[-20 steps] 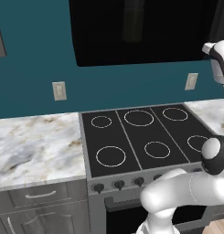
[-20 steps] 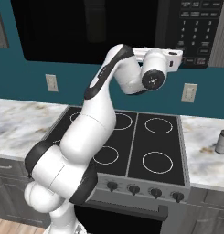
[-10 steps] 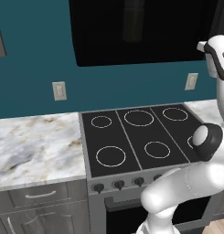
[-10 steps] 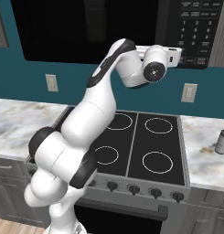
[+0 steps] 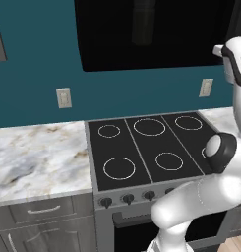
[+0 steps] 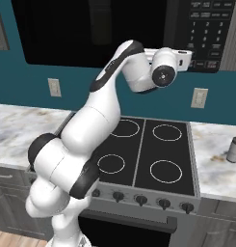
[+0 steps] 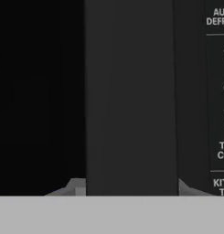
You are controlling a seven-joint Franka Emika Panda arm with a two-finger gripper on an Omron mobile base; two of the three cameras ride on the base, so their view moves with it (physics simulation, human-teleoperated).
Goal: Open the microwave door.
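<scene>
In the left base view, the microwave door point(image 5: 151, 34) is seen shut above the stove point(image 5: 146, 147). In the right base view, the pincer point(image 6: 189, 59) is raised to the microwave point(image 6: 138, 29) beside its control strip point(image 6: 208, 34). In the hand view, a vertical grey handle point(image 7: 130, 96) is seen between the fingertips point(image 7: 74, 186), which stand spread on either side.
</scene>
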